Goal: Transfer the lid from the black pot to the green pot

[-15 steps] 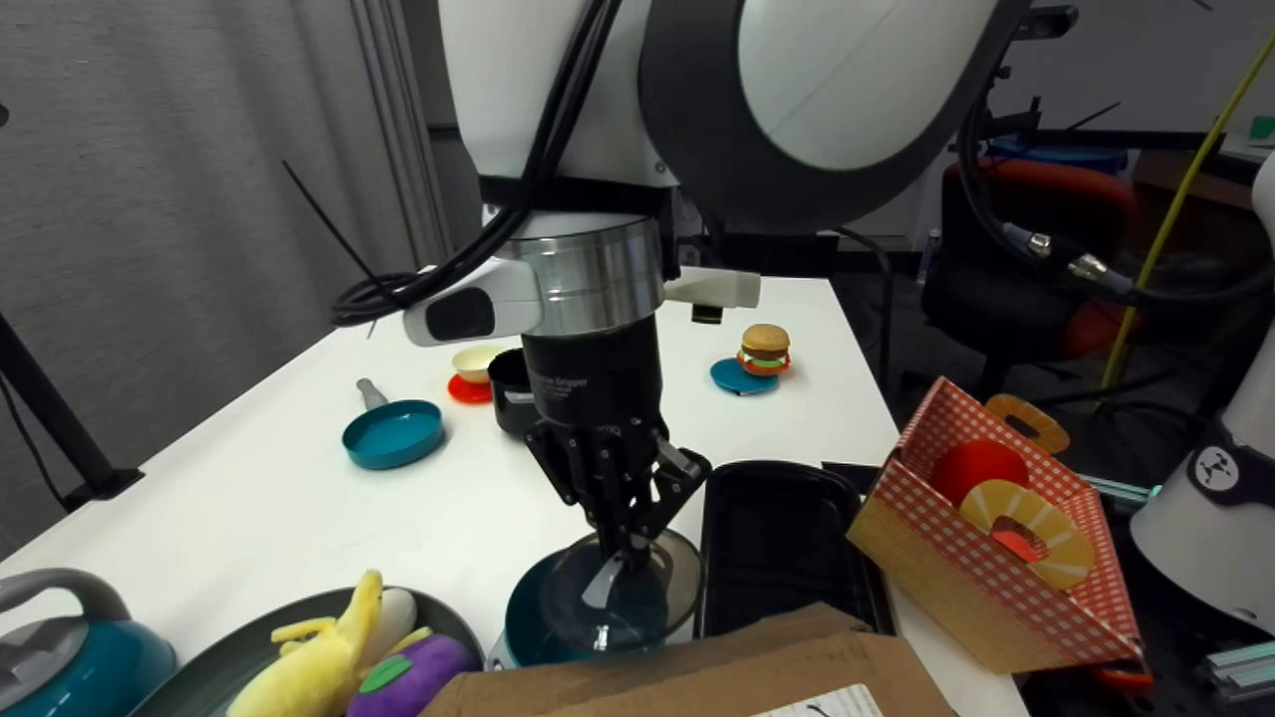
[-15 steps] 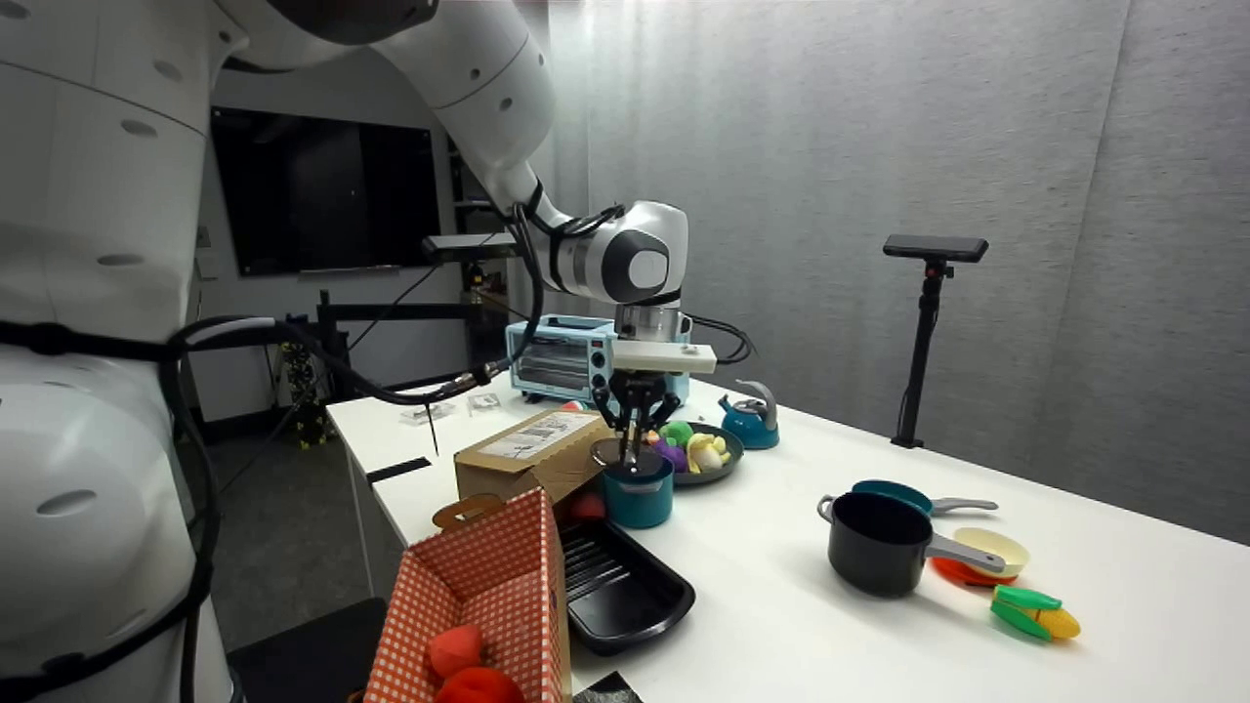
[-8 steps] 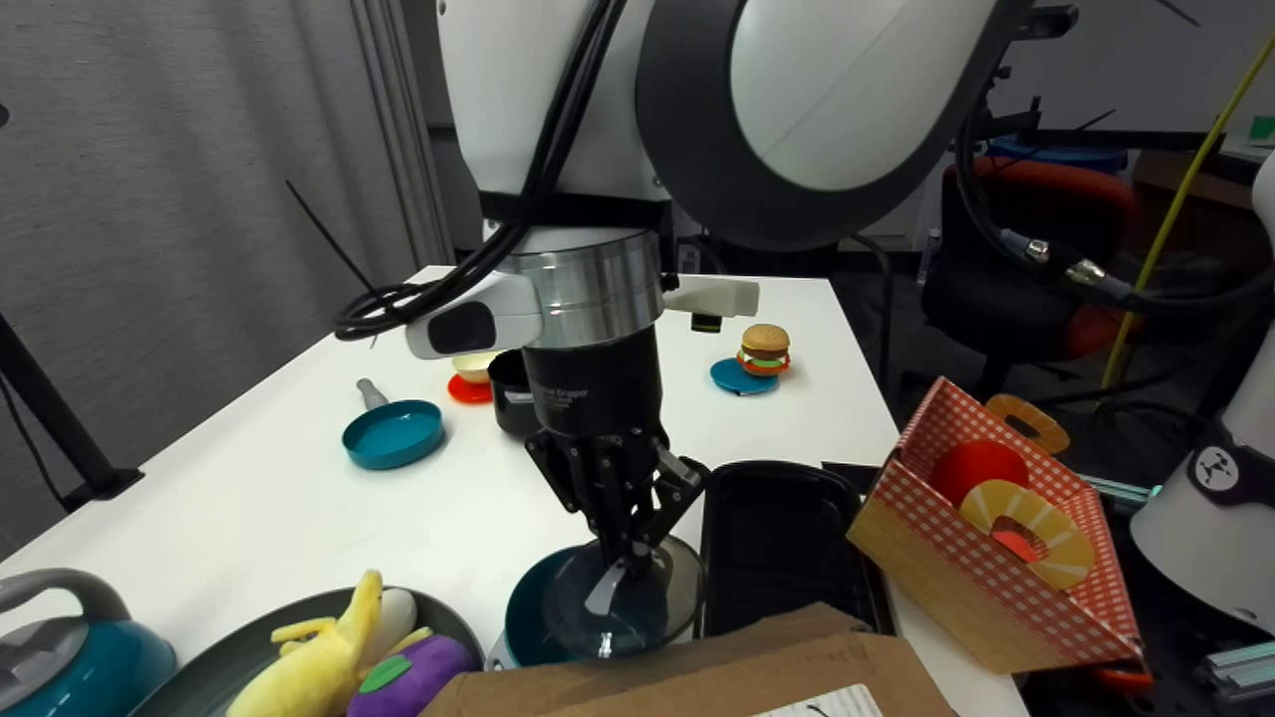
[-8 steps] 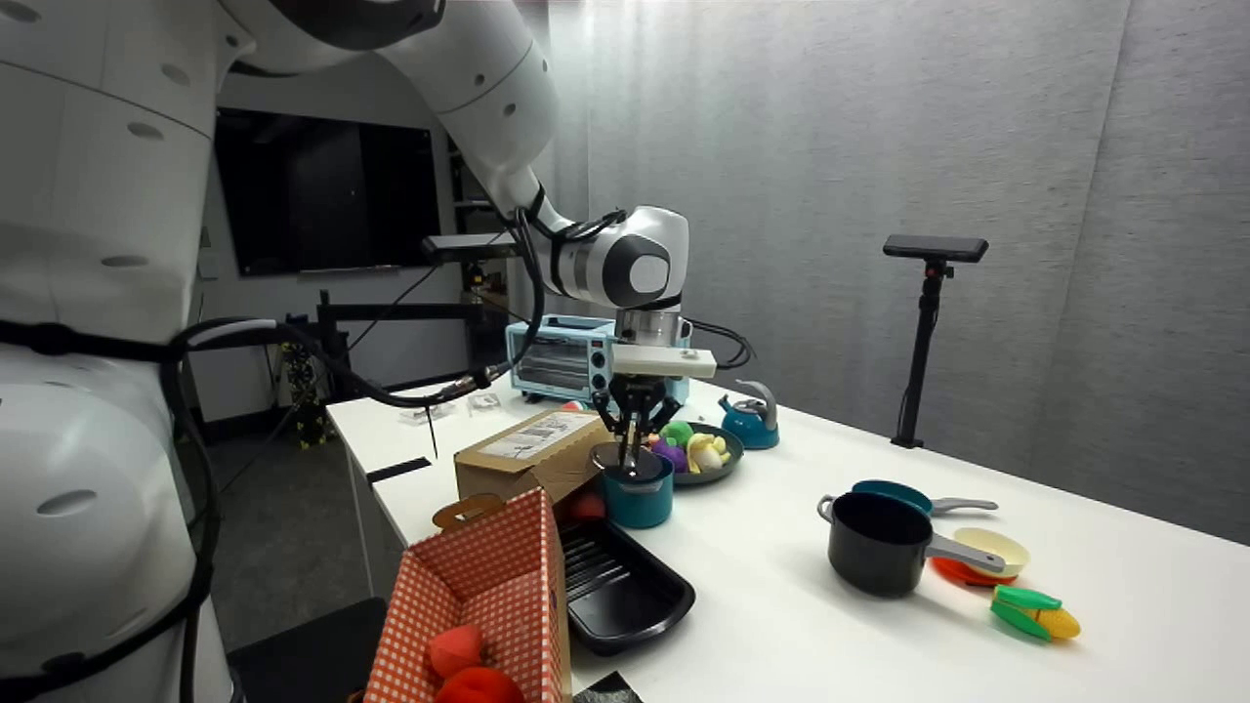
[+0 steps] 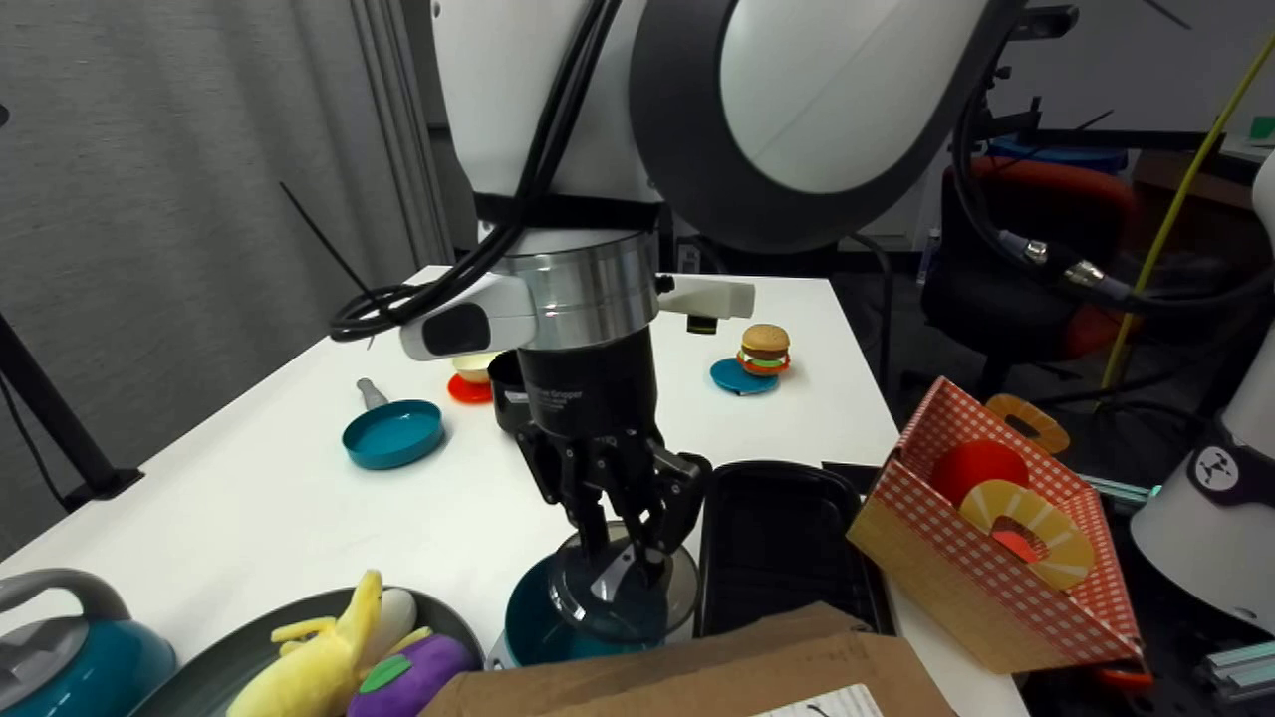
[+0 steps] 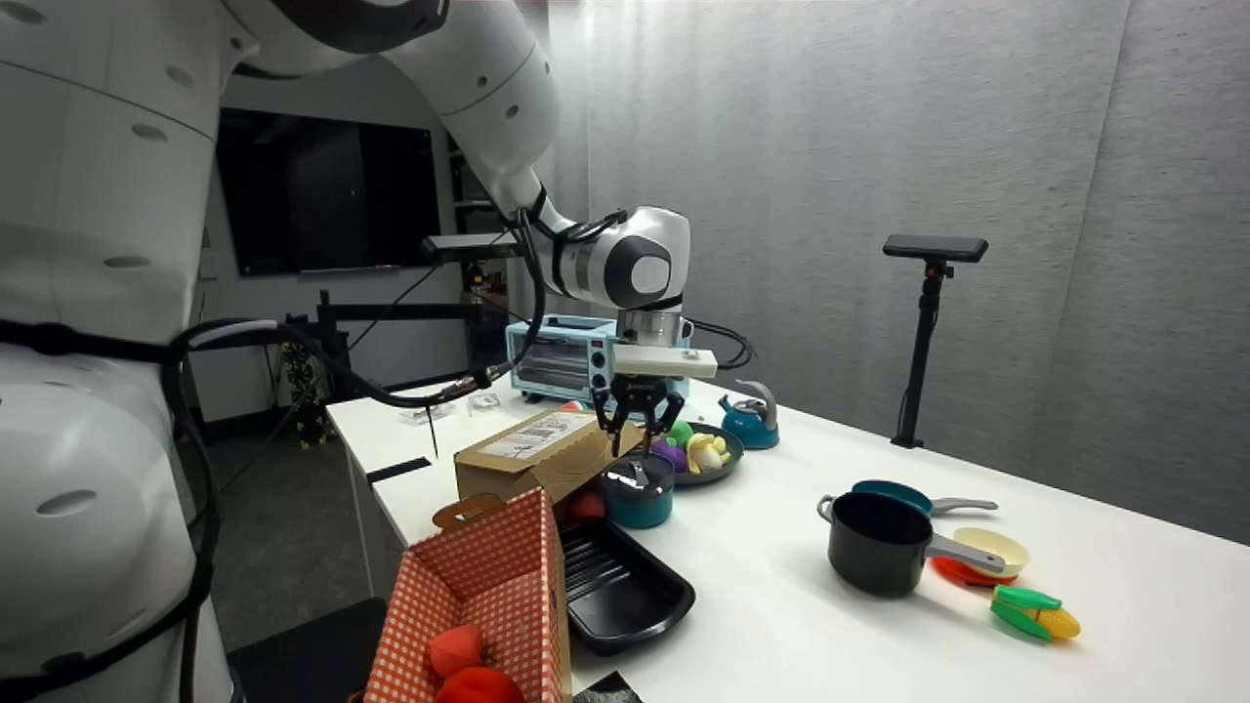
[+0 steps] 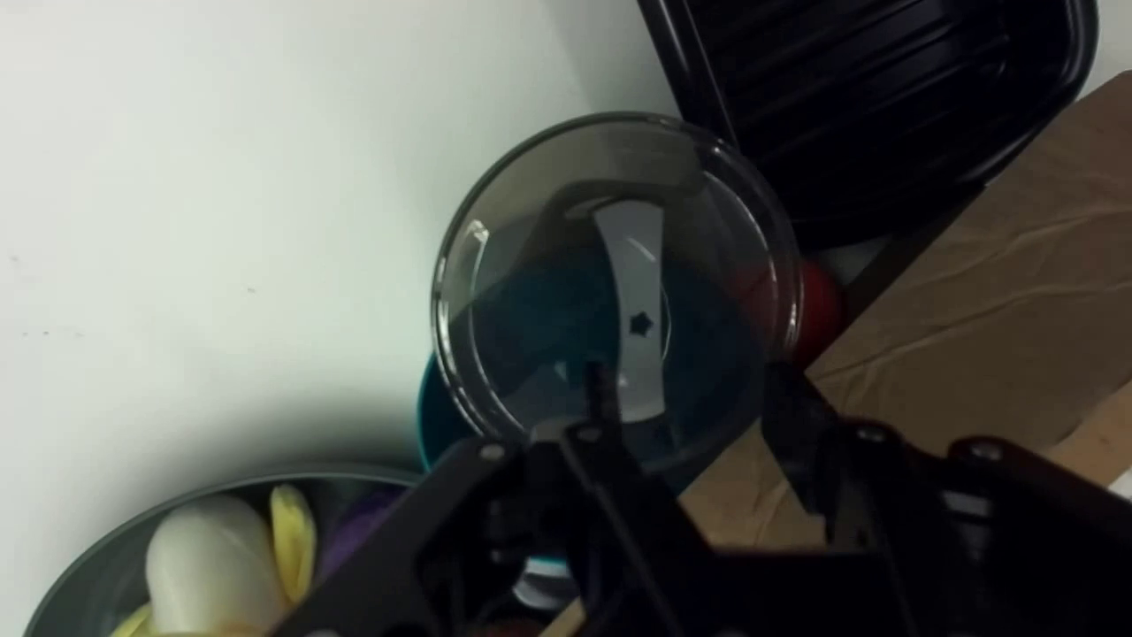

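White table (image 6: 771, 596) before a grey backdrop (image 6: 781, 176). Lid (image 7: 557, 274) found over the mouth of the green pot (image 6: 640, 512), off-centre: it overhangs on the side of the tray (image 7: 871, 106), and a crescent of mouth lies uncovered on the side of the pan (image 7: 106, 566). Whether the lid is level could not be established. Gripper (image 6: 631, 451) directly above, fingers (image 5: 592, 528) spread, one to each side of the handle (image 7: 638, 310) and clamped on nothing; whether either touches it cannot be told. Step in hand judged to be seating the lid, the transfer itself nearly complete. Recommended: close lightly on the handle, lift only enough to free the rim, shift toward the pan, lower flat until it settles, then part the fingers wide and rise straight, so that neither drags the handle. Smooth glass is likely to slide if nudged sideways. Clearances to observe: tray just beside the green pot, box (image 7: 982, 310) near it as well. Black pot (image 6: 879, 557) stands well apart, without a lid, and should need no attention
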`<act>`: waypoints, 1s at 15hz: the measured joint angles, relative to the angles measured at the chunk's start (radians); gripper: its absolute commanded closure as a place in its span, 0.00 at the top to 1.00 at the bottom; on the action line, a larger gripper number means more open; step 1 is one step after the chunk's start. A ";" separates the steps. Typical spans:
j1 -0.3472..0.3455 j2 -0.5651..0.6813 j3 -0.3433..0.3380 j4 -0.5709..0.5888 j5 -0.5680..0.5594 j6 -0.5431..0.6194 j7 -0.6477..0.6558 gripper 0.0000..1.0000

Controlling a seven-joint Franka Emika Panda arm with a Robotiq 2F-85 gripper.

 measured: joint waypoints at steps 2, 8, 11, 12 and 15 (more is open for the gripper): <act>0.000 0.002 0.000 0.000 0.000 0.000 0.000 0.95; 0.000 0.002 -0.002 0.002 0.000 0.000 0.000 1.00; -0.002 0.002 -0.006 0.002 0.000 0.000 0.000 1.00; -0.003 0.001 -0.007 0.002 0.000 0.000 -0.001 1.00; -0.011 -0.006 -0.012 0.003 0.000 -0.002 -0.012 1.00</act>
